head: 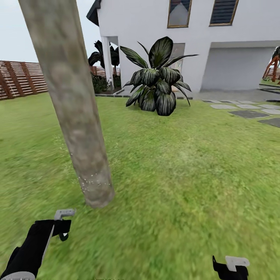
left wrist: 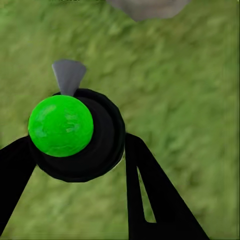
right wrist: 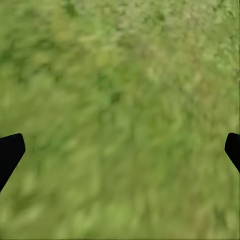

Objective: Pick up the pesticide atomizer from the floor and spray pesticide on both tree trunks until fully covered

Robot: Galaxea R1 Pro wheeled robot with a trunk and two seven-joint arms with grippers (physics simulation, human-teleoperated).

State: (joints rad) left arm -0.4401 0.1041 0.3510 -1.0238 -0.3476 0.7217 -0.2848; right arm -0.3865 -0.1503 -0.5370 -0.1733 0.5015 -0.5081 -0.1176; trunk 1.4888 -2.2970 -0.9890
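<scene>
- Head view: a trunk (head: 74, 116) rises tilted from the lawn (head: 186, 175), with whitish specks near its base. The left hand (head: 62, 225) sits just short of that base, gripping the atomizer (head: 64, 213). The right hand (head: 231, 268) hangs low over grass. A bush (head: 155, 85), house (head: 194, 39) and fence (head: 19, 77) stand behind.
- Left wrist view: fingers (left wrist: 155, 195) clamp the atomizer (left wrist: 75, 135), green spot facing the camera.
- Right wrist view: fingertips (right wrist: 10, 152) spread wide, holding nothing, above grass (right wrist: 120, 120).
</scene>
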